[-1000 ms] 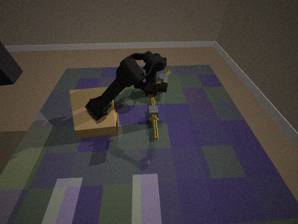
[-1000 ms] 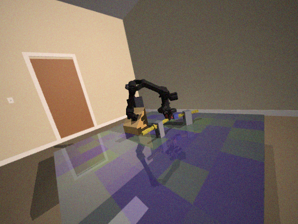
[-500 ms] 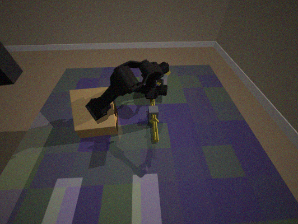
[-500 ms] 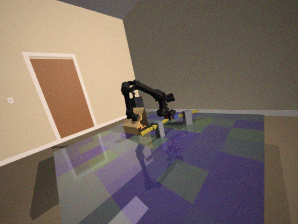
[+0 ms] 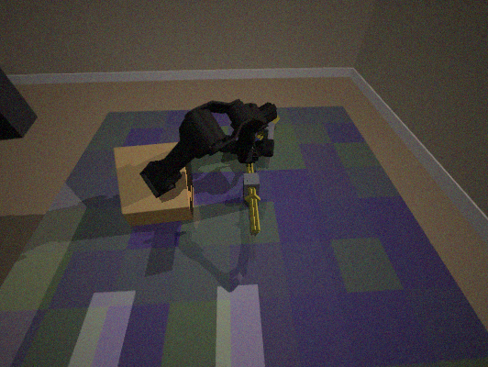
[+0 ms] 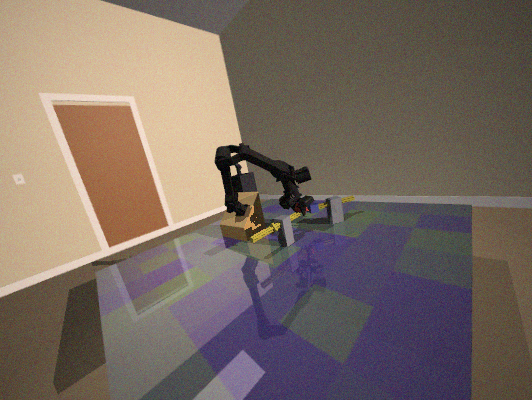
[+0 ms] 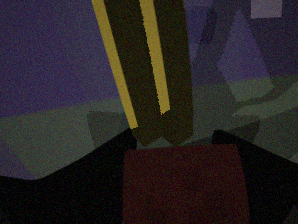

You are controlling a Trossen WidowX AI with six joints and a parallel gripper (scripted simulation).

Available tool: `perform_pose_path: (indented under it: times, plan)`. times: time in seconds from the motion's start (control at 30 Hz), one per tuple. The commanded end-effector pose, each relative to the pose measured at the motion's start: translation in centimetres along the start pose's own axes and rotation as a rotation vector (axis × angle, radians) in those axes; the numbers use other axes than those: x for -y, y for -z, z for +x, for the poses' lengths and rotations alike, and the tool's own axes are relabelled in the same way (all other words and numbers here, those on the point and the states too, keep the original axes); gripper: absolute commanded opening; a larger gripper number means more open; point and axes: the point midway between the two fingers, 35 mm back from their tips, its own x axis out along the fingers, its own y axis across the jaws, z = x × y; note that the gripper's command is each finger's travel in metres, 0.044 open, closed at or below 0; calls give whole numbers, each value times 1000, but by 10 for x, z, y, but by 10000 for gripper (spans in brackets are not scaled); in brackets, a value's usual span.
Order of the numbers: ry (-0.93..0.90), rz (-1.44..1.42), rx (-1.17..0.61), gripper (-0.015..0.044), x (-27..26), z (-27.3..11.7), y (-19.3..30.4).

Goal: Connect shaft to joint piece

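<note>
My gripper (image 5: 249, 153) (image 6: 303, 206) (image 7: 174, 136) is shut on the red joint piece (image 6: 297, 209) (image 7: 185, 185), which sits between the dark fingers; the top view does not show it. The near yellow shaft (image 5: 255, 222) (image 6: 259, 235) (image 7: 155, 60) has a collar (image 5: 252, 197) and passes through the near grey block (image 5: 251, 180) (image 6: 287, 234). In the wrist view its notched end lies right at the edge of the joint piece; whether it is inside cannot be told. The far yellow shaft (image 5: 276, 119) (image 6: 347, 199) runs through the far grey block (image 5: 271, 132) (image 6: 336, 211). The arm hides its hinge.
The arm's base is on a tan wooden box (image 5: 151, 202) (image 6: 237, 232) beside the near shaft. The arm reaches over from the box to the joint. Both blocks stand on the purple and green patterned surface (image 5: 321, 211) (image 6: 425, 320). A dark box (image 5: 14, 115) shows at the left edge.
</note>
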Motion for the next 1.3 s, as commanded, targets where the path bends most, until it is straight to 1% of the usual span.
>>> perform_pose_path:
  times: [0.0,0.57,0.73,0.77,0.83,1.2,1.27]
  plan:
    - [1,0,-5,0,0,0,0]
    - [-1,-2,-3,0,0,0,0]
    - [-1,-2,-3,131,0,0,0]
    - [-1,-2,-3,147,0,0,0]
    - [-1,-2,-3,147,0,0,0]
    - [-1,-2,-3,436,0,0,0]
    - [-1,-2,-3,440,0,0,0]
